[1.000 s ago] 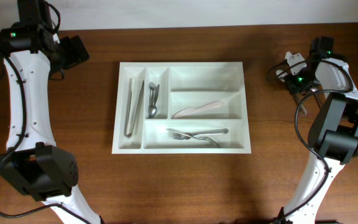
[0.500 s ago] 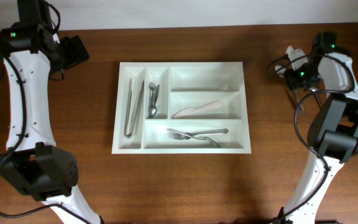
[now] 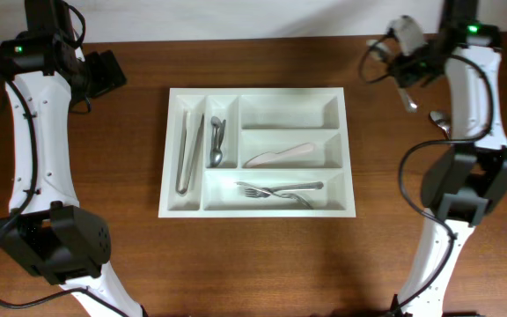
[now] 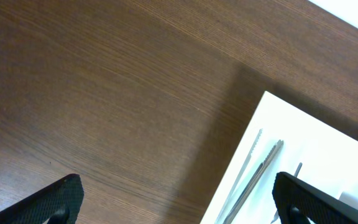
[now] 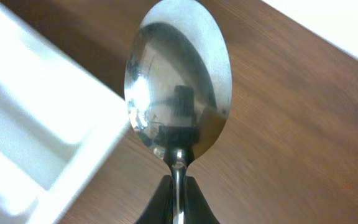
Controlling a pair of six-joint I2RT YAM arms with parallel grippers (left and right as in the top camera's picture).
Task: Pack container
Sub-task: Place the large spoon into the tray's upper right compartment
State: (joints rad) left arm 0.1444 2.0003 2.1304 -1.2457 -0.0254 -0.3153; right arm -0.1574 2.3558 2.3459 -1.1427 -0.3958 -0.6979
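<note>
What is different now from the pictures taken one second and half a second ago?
The right gripper, shut on a spoon, moved toward the far edge of the table and slightly left, closer to the container. The left gripper, the container and the cutlery in it stayed as they were.

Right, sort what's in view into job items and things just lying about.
Job: tray; spoon in the right pincer; tongs, knife, forks already packed.
Lying about: another spoon beside the right arm.
</note>
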